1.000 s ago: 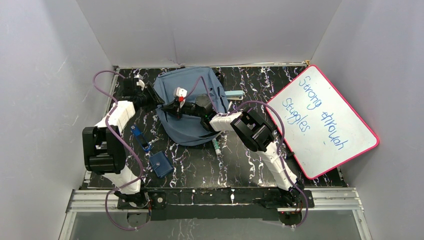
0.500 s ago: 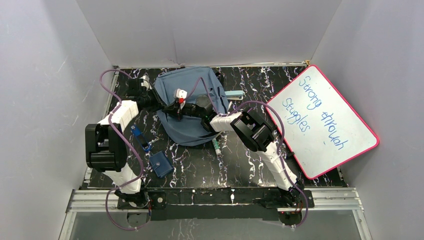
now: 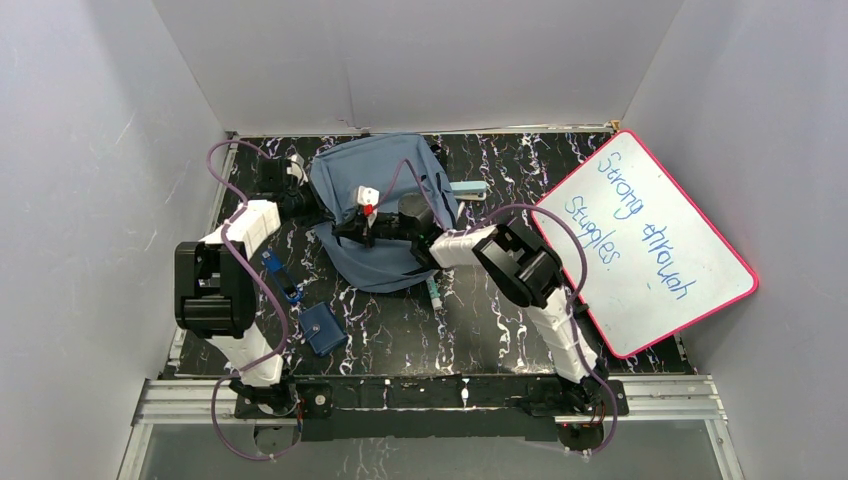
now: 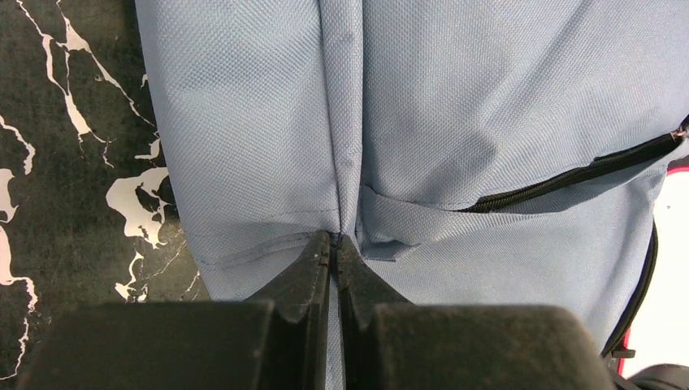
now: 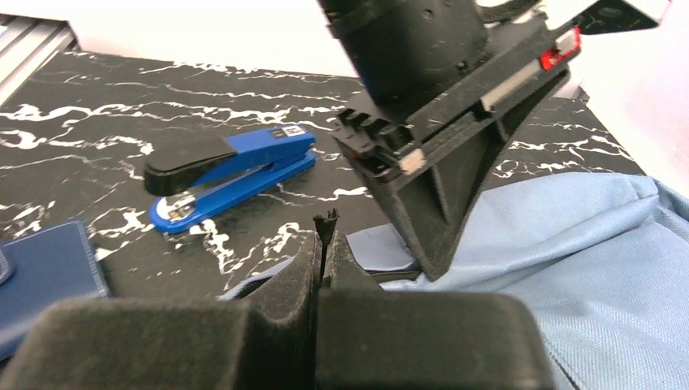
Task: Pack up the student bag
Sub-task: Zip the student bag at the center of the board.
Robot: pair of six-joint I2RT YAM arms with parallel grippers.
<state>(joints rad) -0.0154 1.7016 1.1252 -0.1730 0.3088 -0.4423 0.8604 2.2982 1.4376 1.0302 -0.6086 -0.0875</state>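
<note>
The slate-blue student bag (image 3: 385, 185) lies at the back middle of the table. My left gripper (image 3: 343, 218) reaches over its left edge; in the left wrist view it (image 4: 333, 241) is shut on a fold of the bag's fabric (image 4: 455, 97) at a seam. A black zipper (image 4: 569, 175) runs to the right of it. My right gripper (image 3: 350, 235) comes in from the right across the bag. In the right wrist view it (image 5: 326, 236) is shut on a small black zipper pull (image 5: 327, 219), close beside the left gripper's black fingers (image 5: 443, 191).
A blue stapler (image 3: 283, 277) and a small dark-blue pouch (image 3: 322, 328) lie left of the bag; both show in the right wrist view, stapler (image 5: 231, 166) and pouch (image 5: 41, 260). A teal pen (image 3: 433, 290) lies by the bag's front. A pink-framed whiteboard (image 3: 640, 235) fills the right side.
Both grippers have shifted a little toward the front. The left arm's elbow has moved slightly right.
</note>
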